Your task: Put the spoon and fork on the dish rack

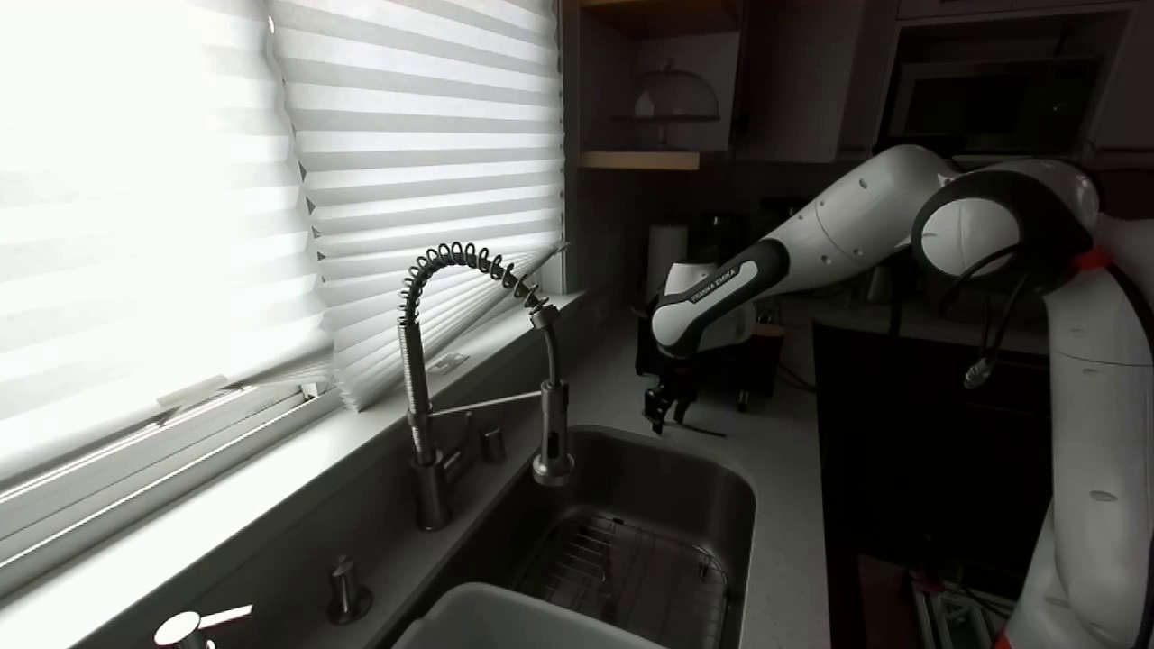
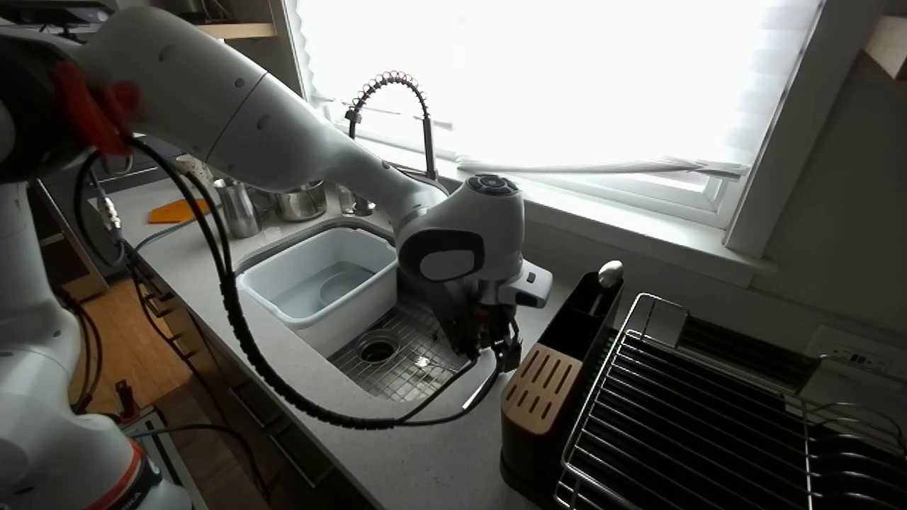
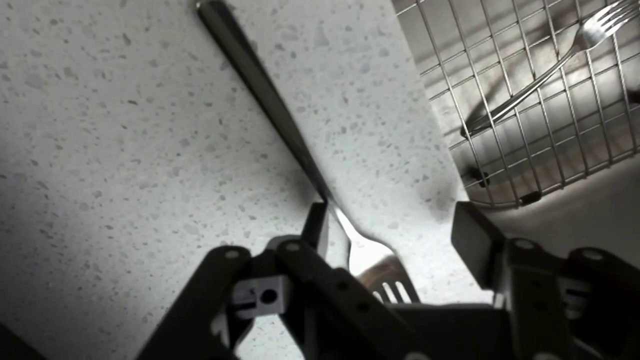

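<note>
Gripper (image 3: 391, 225) spread, low in the wrist view: the fork (image 3: 306, 159) on the counter (image 3: 150, 125) runs off-centre through the gap, so closing could swing it and let its thin neck slip. Another fork (image 3: 530, 90) lies upper right; in an exterior view, a likely spoon (image 2: 610, 273) sits right of centre, the rack (image 2: 694, 425) lower right

a fork (image 3: 300, 150) lies on the table (image 3: 150, 150) below the hand (image 3: 392, 222); right of it in the wrist view, a second fork (image 3: 525, 93) lies on the grid (image 3: 590, 172) in the sink (image 3: 590, 212). in an exterior view, a tub (image 2: 358, 315) stands left in the sink; a holder (image 2: 553, 368), a spoon (image 2: 611, 273) in it, stands between sink and dish rack (image 2: 680, 404).
</note>
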`<state>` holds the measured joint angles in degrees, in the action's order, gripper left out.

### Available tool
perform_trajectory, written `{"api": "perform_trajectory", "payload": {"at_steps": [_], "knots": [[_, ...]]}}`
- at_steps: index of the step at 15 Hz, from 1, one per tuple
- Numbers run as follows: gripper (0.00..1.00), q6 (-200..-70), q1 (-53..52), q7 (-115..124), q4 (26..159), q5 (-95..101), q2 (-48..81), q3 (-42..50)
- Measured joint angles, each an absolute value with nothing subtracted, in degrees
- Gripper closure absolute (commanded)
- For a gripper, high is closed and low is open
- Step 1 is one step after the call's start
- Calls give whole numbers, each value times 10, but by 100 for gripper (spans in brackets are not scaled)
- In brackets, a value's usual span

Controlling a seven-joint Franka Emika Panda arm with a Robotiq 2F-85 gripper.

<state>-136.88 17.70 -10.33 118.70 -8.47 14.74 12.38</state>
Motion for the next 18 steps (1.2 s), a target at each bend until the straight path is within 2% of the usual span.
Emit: {"api": "perform_trajectory", "payload": {"at_steps": [2,3,4,7,8,10,13,15,18], "knots": [[13,-1369,178,-104,1187,-87,147,124],[48,-1369,177,-105,1187,-89,148,124],[44,-1369,177,-105,1187,-90,148,123],[41,-1369,177,-106,1187,-90,149,123],[66,-1369,178,-106,1187,-90,149,123],[68,-1369,177,-106,1187,-90,150,123],[94,-1369,180,-109,1185,-90,149,124],[100,-1369,183,-112,1185,-90,149,125],[98,-1368,184,-112,1185,-90,149,125]]}}
